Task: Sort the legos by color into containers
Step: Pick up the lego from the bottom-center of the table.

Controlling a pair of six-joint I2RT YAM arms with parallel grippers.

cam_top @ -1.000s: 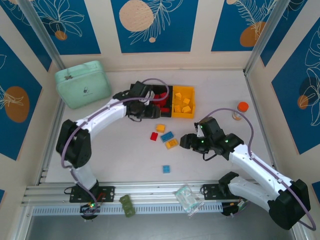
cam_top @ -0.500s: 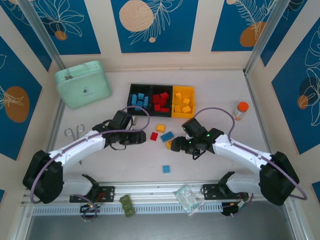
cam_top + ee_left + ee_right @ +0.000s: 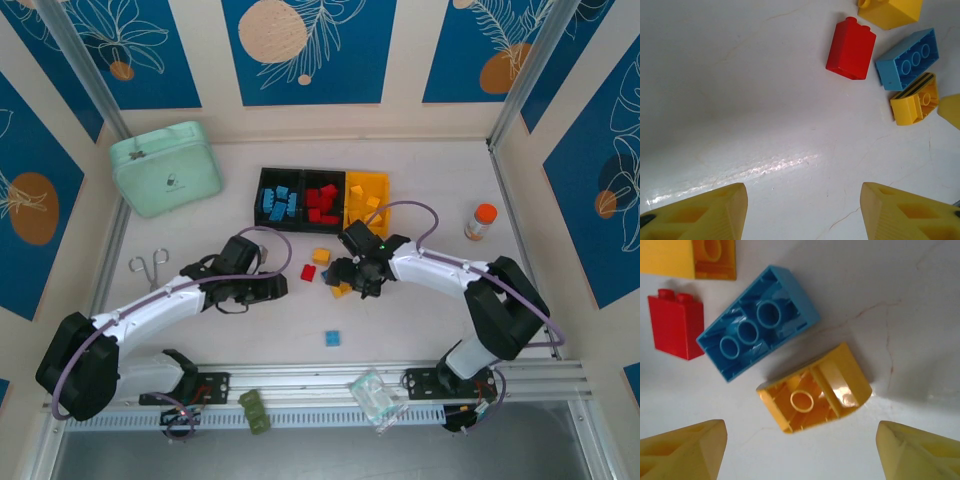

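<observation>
- Wide open and empty over the bare white table [image 3: 740, 100]: the left gripper [image 3: 804, 212], yellow fingers [image 3: 705, 212] far apart.
- Just ahead of it, a loose cluster on the tabletop: a red brick [image 3: 851, 48] on its side, a long blue brick [image 3: 907, 59] with hollow underside up, and a curved yellow brick [image 3: 915, 100] just beside the blue one.
- Also open and gripping nothing: the right gripper [image 3: 800, 457], low over the same cluster, with the curved yellow brick upside down just ahead of its fingertips [image 3: 682, 450], untouched.
- Seen from above, both grippers near mid-table, facing each other across those bricks.
- At the back, joined in a row: a left black bin [image 3: 262, 205] with blue bricks, a middle black bin [image 3: 322, 229] with red ones, a yellow bin [image 3: 368, 183] with yellow ones.
- Loose in front of the middle black bin, a square yellow brick [image 3: 321, 256]; alone nearer the arm bases, a small blue brick [image 3: 332, 338].
- At the edges: a mint-green case [image 3: 165, 168], scissors [image 3: 150, 266], an orange-capped bottle [image 3: 481, 220], and a dark green packet [image 3: 255, 411] on the front rail.
</observation>
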